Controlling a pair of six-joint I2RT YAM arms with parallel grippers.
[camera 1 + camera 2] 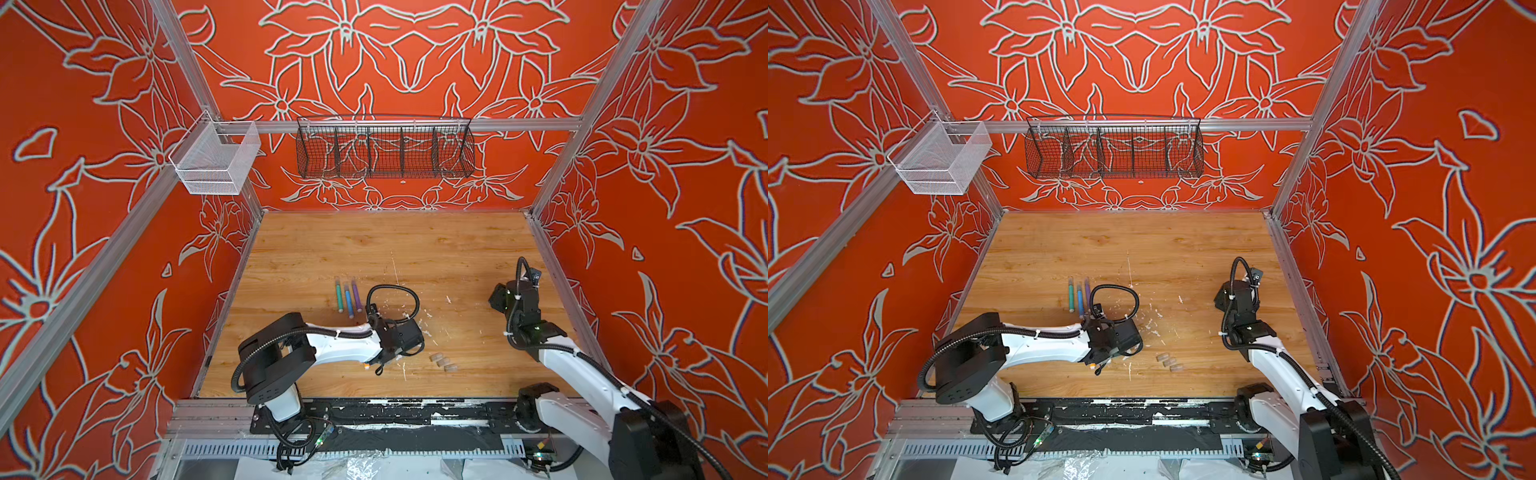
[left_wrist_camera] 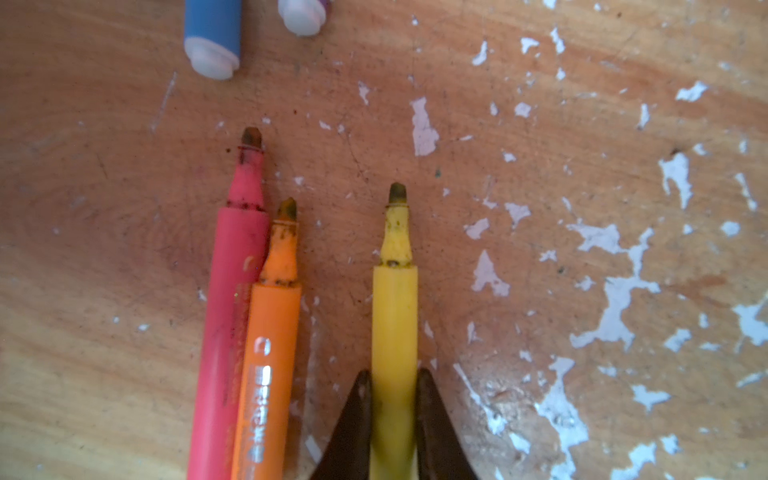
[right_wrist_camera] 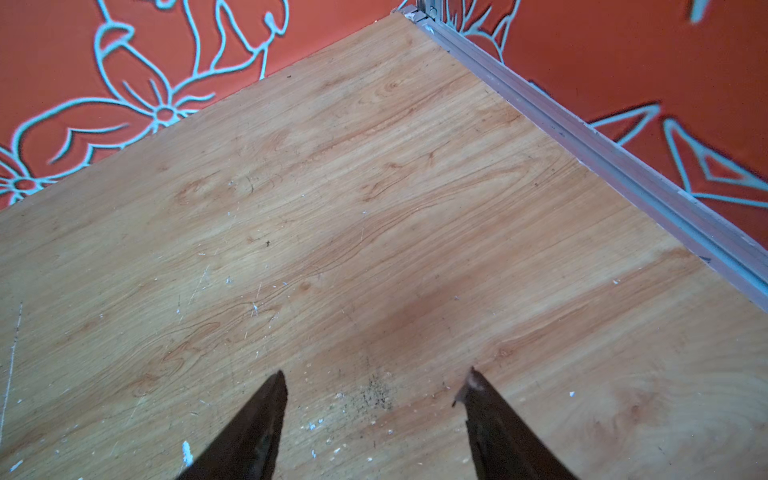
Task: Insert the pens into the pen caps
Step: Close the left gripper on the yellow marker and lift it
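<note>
The wooden desk (image 1: 374,249), scattered with white flecks (image 2: 424,129), carries everything. The right gripper (image 3: 376,372) hangs released over bare wood near the desk's right edge, holding nothing. The left gripper (image 2: 394,374) is clenched on the yellow pen (image 2: 395,307), whose tip is bare, near the touching pink pen (image 2: 237,291) and orange pen (image 2: 274,332). Farther back, the green pen (image 1: 338,297), blue pen (image 1: 349,301) and purple pen (image 1: 356,293) lie side by side. Three loose pen caps (image 1: 442,362) sit in a row to the right of the left gripper.
</note>
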